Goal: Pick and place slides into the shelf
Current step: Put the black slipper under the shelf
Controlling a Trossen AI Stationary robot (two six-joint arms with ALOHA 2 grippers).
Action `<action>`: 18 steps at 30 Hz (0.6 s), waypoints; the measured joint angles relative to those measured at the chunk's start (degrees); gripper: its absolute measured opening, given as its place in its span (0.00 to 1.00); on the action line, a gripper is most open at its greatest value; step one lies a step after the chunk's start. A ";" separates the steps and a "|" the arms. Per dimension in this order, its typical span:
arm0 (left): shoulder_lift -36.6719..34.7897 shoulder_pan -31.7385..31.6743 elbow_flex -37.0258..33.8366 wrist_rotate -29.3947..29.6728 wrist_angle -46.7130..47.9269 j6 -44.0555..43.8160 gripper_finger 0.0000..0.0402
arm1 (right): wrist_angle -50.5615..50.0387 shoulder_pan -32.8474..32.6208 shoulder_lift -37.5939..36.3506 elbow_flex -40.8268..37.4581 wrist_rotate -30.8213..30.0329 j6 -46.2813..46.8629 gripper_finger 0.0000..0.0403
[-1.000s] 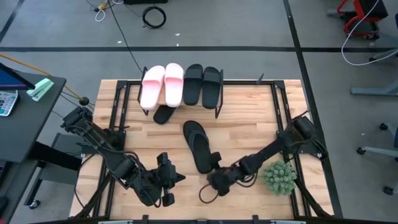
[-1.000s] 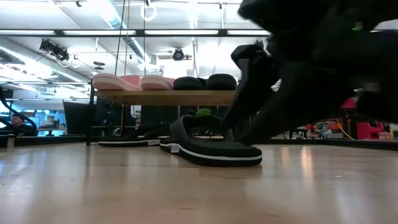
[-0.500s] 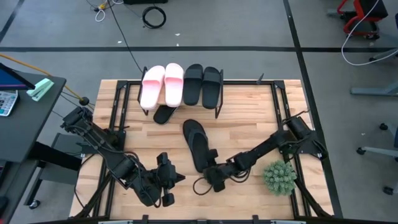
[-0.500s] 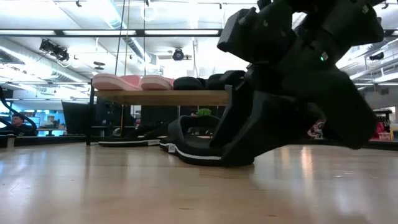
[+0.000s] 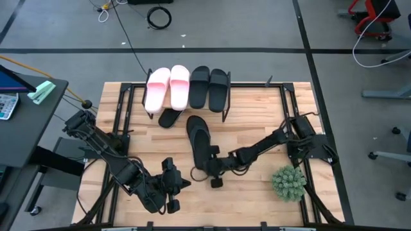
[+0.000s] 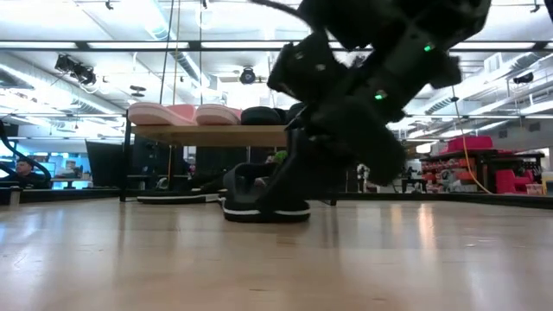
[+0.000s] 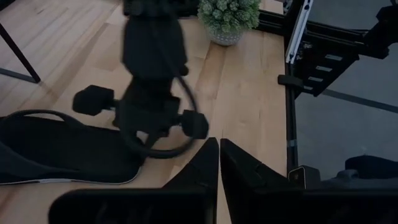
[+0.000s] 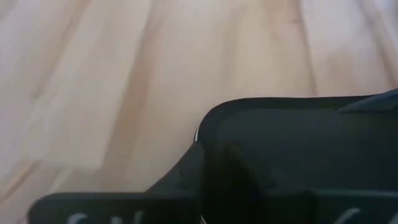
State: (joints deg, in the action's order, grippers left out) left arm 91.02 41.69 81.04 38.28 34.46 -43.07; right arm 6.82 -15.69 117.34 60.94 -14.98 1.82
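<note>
The shelf (image 5: 227,110) stands at the table's far side. Two pale pink slides (image 5: 166,86) and two black slides (image 5: 209,86) lie on its top board. One thin black flip-flop (image 5: 168,118) lies on the table, half under the shelf. The other black flip-flop (image 5: 198,138) lies sole down at mid-table. My right gripper (image 5: 207,169) is low over its heel end, closing on it. My left gripper (image 5: 187,185) rests shut near the table's near edge, touching nothing. My right gripper is on the flip-flop's heel end (image 8: 280,143), coming slanting down from the table's right side, across the shoe. The gripper's own body hides how the fingers meet the heel. The flip-flop lies flat on the table (image 6: 259,207).
A small potted plant (image 5: 288,183) stands at the near right, on the near side of my right arm. Black frame rails (image 5: 292,112) run along the table's left and right edges. Bare wood lies between the flip-flop and the left rail.
My right gripper has gone a short way toward the table's far left, staying at the flip-flop's heel. The flip-flop has slid a little along the table toward the shelf, staying flat.
</note>
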 joint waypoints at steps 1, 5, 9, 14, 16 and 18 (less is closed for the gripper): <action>0.00 0.00 0.00 0.00 0.01 0.00 0.05 | 0.87 0.67 0.32 -0.01 0.17 0.67 0.13; 0.00 0.00 0.00 0.00 0.02 0.00 0.03 | 4.48 2.68 0.79 -0.08 -0.92 4.16 0.07; 0.00 0.00 0.00 0.00 0.03 0.14 0.02 | 5.06 4.18 0.67 0.33 -7.11 6.06 0.01; 0.00 0.02 0.00 0.00 0.04 -0.10 0.04 | 3.93 7.60 0.74 0.48 -13.42 10.48 0.01; 0.00 0.04 0.00 0.00 0.04 -0.12 0.05 | 2.58 9.14 0.63 0.62 -13.26 13.23 0.01; 0.00 0.17 0.00 0.00 0.04 -0.17 0.06 | 0.93 10.63 0.55 0.64 -13.20 15.43 0.01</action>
State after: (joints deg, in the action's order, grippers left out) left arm 91.02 41.87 81.03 38.28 34.50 -43.24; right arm 7.75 -5.05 117.88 61.58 -28.18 17.25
